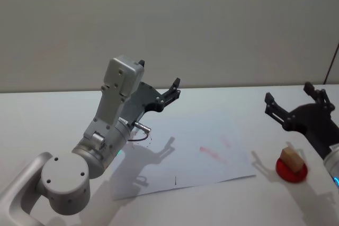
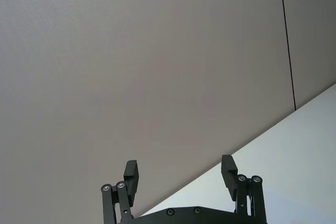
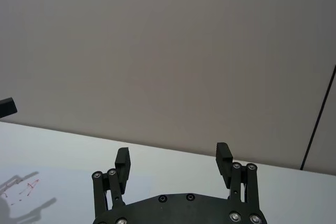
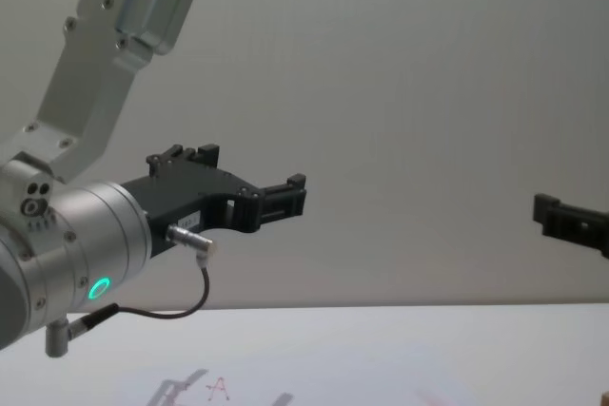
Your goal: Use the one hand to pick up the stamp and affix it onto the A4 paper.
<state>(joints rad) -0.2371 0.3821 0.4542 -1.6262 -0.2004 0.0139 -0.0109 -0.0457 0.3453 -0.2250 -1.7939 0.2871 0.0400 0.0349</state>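
The stamp [image 1: 291, 156], a small tan block, stands on a red round pad [image 1: 292, 172] at the table's right. The A4 paper [image 1: 190, 165] lies flat in the middle, with faint red marks near its centre. My right gripper [image 1: 288, 95] hovers open above the table, just behind and above the stamp, with nothing between its fingers [image 3: 224, 157]. Over the paper's far left part my left gripper [image 1: 175, 89] is raised, open and empty, with its fingers [image 2: 131, 174] pointing at the wall. The chest view shows both grippers well above the tabletop, left gripper [image 4: 297, 192] and right gripper [image 4: 550, 210].
The white table [image 1: 47, 115] runs back to a plain grey wall. My large silver left arm [image 1: 106, 130] stands over the table's near left. A dark vertical line [image 1: 333, 62] runs down the wall at the far right.
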